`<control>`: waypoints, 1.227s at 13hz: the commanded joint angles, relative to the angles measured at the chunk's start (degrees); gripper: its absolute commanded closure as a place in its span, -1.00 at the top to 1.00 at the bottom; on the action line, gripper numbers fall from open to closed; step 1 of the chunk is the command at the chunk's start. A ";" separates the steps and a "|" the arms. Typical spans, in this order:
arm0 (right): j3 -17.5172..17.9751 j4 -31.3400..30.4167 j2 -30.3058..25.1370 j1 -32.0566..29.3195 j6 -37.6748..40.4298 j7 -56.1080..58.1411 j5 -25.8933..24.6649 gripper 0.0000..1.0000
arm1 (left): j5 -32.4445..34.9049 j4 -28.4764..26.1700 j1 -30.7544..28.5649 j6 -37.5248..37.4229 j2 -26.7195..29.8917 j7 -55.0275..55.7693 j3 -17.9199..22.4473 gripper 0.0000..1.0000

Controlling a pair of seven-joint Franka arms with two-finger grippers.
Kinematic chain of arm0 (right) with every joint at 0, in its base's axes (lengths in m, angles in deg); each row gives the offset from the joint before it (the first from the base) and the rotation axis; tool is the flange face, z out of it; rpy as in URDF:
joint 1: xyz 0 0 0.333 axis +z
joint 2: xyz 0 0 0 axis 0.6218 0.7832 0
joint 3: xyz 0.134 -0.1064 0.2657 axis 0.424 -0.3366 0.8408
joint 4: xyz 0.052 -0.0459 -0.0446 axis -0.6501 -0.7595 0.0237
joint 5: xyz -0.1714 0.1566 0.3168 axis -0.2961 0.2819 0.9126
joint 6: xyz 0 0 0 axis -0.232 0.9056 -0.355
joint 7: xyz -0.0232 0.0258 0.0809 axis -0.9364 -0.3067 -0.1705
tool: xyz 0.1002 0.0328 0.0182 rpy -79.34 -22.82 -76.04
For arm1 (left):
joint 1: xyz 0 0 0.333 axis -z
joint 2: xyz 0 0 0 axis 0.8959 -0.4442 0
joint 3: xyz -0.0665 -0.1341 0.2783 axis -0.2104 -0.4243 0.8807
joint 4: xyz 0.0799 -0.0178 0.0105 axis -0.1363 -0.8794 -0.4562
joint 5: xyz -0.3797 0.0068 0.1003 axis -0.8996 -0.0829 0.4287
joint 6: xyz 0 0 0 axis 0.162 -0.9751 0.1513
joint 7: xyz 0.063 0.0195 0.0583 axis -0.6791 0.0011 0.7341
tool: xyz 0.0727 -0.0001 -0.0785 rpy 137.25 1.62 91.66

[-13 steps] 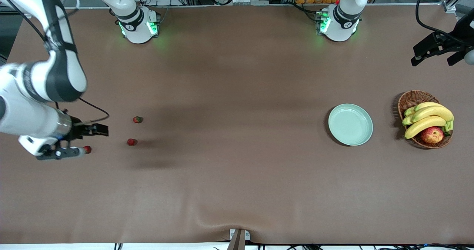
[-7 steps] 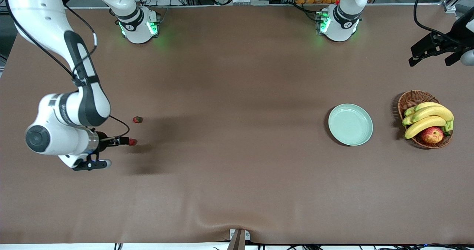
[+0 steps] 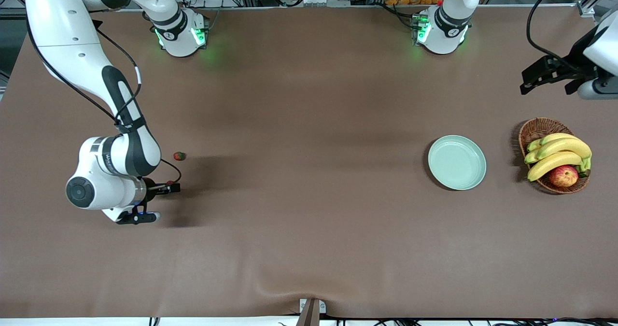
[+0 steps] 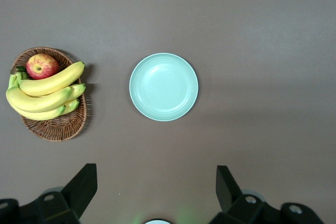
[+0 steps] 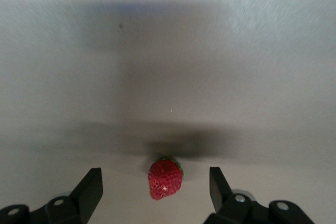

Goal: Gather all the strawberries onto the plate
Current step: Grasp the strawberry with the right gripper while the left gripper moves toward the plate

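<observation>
right gripper (image 5: 152, 190) open around strawberry (image 5: 165, 179), not squeezing. left gripper (image 4: 155, 190) open, high over plate (image 4: 164, 86).

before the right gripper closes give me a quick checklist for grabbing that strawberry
1. Strawberry between the right gripper fingers: ok, centred with a gap on both sides.
2. Right gripper open: ok, not touching the berry.
3. Other strawberry out of the way: ok, lies apart, farther from the front camera.
4. Third strawberry located: cannot tell, not visible.
5. Plate free: ok, nothing in it.
6. Left gripper out of the way: ok, waits open over the plate end, near the basket.
</observation>
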 commanded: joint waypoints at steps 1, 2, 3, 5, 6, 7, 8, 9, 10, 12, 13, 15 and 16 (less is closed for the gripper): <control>-0.22 -1.97 0.23 0.12 -0.62 -0.05 0.60 0.70 | -1.12 -3.70 -0.12 2.77 1.49 -0.85 0.01 1.00; -0.22 -2.24 0.23 0.12 -0.36 -0.14 0.68 0.58 | -0.86 -5.02 -0.12 4.26 1.49 -0.85 0.01 1.00; -0.22 -2.33 0.23 0.21 -0.27 -0.40 0.60 0.39 | -0.68 -6.77 -0.12 6.10 1.49 -0.76 0.01 1.00; -0.22 -2.59 0.23 0.21 -0.18 -0.40 0.60 -0.16 | -0.50 -10.46 -0.04 10.49 1.32 -0.76 -0.08 1.00; -0.22 -2.59 0.23 0.21 -0.09 -0.40 0.60 -0.60 | -0.50 -11.61 -0.03 12.16 1.05 -0.67 -0.08 1.00; -0.22 -2.59 0.23 0.21 0.00 -0.40 0.60 -0.92 | -0.50 -12.23 0.05 13.57 0.62 0.28 -0.86 1.00; -0.22 -2.25 0.23 0.21 -0.09 -0.31 0.68 -1.00 | -0.59 -12.32 0.05 14.54 -0.43 1.43 -2.87 1.00; -0.13 -1.37 -0.03 0.21 0.00 -0.31 0.77 -1.00 | -0.59 -12.33 -0.03 15.77 -1.57 3.87 -4.28 1.00; 0.30 0.20 -0.38 0.47 0.08 -0.31 1.30 -1.00 | -0.59 -12.41 0.23 17.00 -2.63 6.16 -4.56 1.00; 1.53 2.49 -1.61 3.53 0.08 -1.36 9.42 -1.00 | -0.59 -12.41 1.11 19.12 -5.17 10.47 -6.57 1.00; 1.54 3.11 -1.88 6.42 0.00 -4.33 16.35 -1.00 | -0.59 -12.41 1.28 20.08 -6.84 10.92 -6.93 1.00; 1.45 3.65 -1.70 13.01 -0.62 -11.70 25.96 -1.00 | -1.12 -12.41 1.28 23.59 -10.35 11.19 -7.98 1.00; 1.45 3.65 -1.44 16.70 -1.05 -14.61 27.30 -1.00 | -1.29 -12.41 1.28 25.52 -12.20 11.37 -8.42 1.00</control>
